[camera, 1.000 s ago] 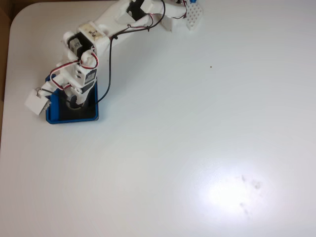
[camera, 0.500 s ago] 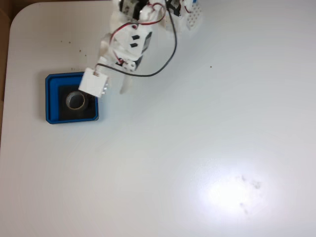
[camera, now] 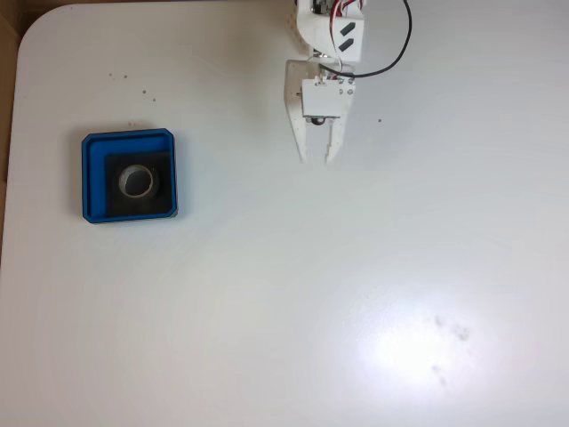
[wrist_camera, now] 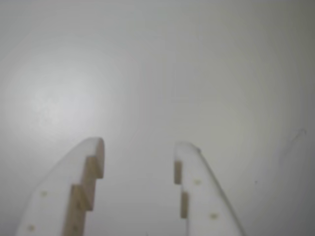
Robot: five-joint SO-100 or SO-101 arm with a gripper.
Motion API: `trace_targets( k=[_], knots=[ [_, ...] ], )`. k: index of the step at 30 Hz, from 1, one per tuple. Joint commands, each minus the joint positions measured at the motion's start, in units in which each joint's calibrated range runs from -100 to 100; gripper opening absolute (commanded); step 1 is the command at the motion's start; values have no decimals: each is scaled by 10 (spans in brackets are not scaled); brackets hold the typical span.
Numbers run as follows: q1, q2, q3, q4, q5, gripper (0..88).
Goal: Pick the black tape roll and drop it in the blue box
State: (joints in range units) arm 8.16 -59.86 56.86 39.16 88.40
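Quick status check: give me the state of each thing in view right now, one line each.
black tape roll: lying flat inside the blue box, free of the tool.
blue box: upright on the table, holding the roll.
tool: open, empty, over bare table well right of the box in the fixed view.

Black tape roll (camera: 137,181) lies flat inside blue box (camera: 93,178).

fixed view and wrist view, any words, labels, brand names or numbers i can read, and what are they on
None can be read in either view.
The blue box has plain walls with no print.
The black tape roll inside it shows no lettering at this size.
The dark marks on the white arm housing above the end effector are slots or shapes, not legible text.
The end effector's fingers in the wrist view are blank.
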Motion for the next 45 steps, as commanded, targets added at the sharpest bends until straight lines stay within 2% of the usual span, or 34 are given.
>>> trace_targets(
  k=[1,8,18,45],
  knots=[
    [-27,-85,101,-43,1,132],
    [-58,-166,200,-49,2,132],
    [-58,-309,357,-49,0,132],
    [-58,-368,420,-49,3,131]
  ],
)
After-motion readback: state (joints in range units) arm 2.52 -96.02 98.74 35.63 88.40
